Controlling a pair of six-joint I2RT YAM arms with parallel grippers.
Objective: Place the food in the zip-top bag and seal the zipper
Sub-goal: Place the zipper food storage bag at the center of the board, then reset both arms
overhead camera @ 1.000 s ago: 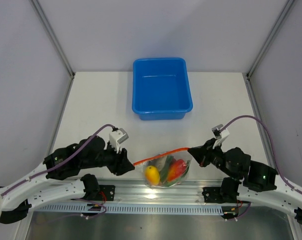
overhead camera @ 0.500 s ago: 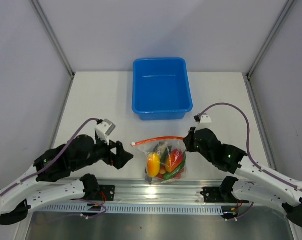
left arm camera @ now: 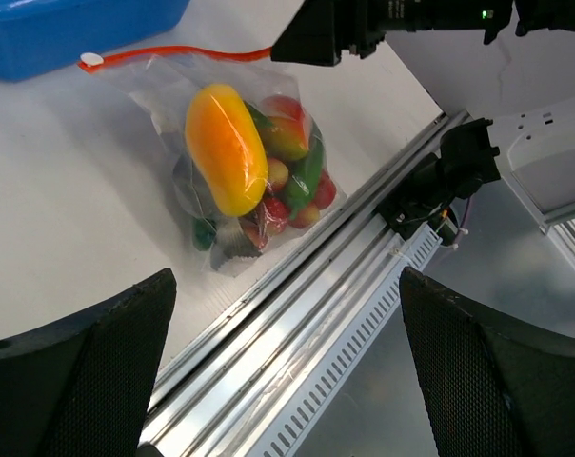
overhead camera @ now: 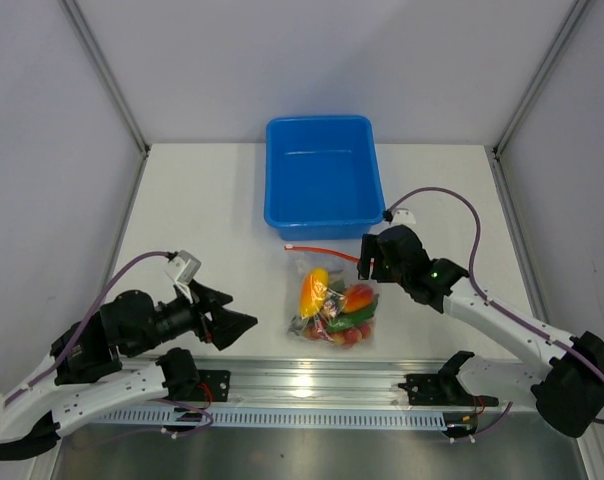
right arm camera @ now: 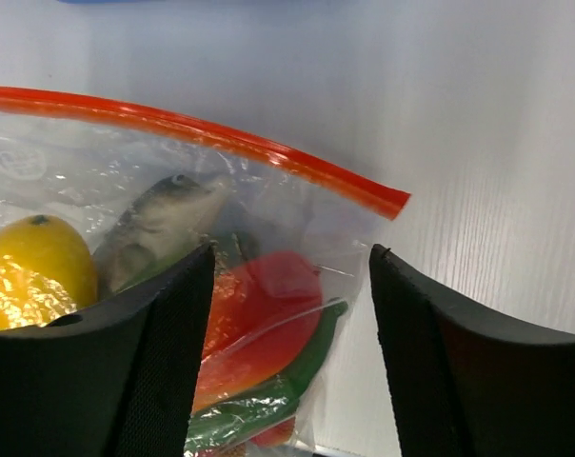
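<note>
My left gripper (overhead camera: 242,310) hangs spread wide near the table's (overhead camera: 202,220) near edge, pinching nothing. It sits at 9 o'clock from the zip-top bag (overhead camera: 332,308), well apart from it. The bag lies flat on the table with the food packed inside: a yellow-orange fruit (left arm camera: 226,148), a grey fish (right arm camera: 159,224), a green cucumber (right arm camera: 268,400) and small red tomatoes (left arm camera: 302,205). The zipper (overhead camera: 327,250) runs along the bag's far edge, at 12 o'clock of the food, and shows as 1 thin orange-red line. I cannot tell whether it is pressed closed.

My right gripper (overhead camera: 365,262) is at the zipper's right end, at 1 o'clock from the bag. Its 2 fingers (right arm camera: 164,362) are parted, with the bag's corner showing between them. I cannot tell if they touch the plastic.

The blue tub (overhead camera: 322,190) stands at 12 o'clock, just beyond the bag.
</note>
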